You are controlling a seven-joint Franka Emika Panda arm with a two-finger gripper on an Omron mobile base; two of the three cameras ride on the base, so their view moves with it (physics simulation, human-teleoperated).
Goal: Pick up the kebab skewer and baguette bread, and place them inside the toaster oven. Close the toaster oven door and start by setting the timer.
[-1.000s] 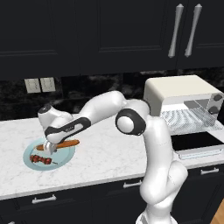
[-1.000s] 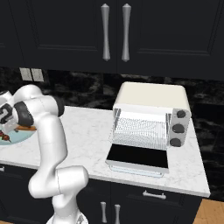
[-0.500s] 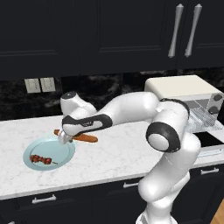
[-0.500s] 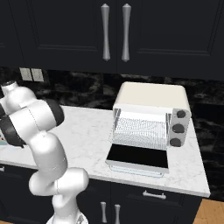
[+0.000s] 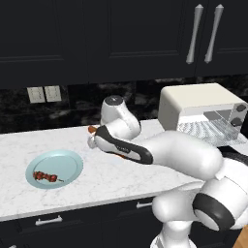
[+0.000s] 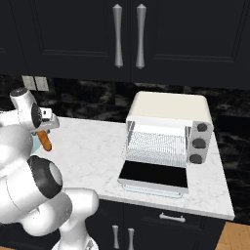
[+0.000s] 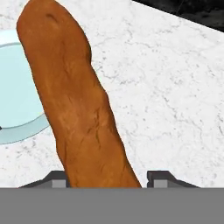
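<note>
The claw [image 7: 104,179] is closed on the baguette [image 7: 74,98], gripping it near its middle; in the hand view the loaf runs out from between the two dark fingertips, above the white marble counter [image 7: 170,109] and the rim of the light blue plate [image 7: 19,100]. In the right base view the baguette [image 6: 45,140] hangs at the far left, well apart from the toaster oven [image 6: 168,129].

By my reading, the first pickup is made and the carry is under way. The kebab skewer [image 5: 47,177] lies on the plate [image 5: 68,162], untouched. The toaster oven door [image 6: 154,176] lies folded down and open, the wire rack bare. Loading both foods, shutting the door and setting the timer remain.

Dark cabinets [image 6: 127,39] with silver handles hang above a black stone backsplash.
</note>
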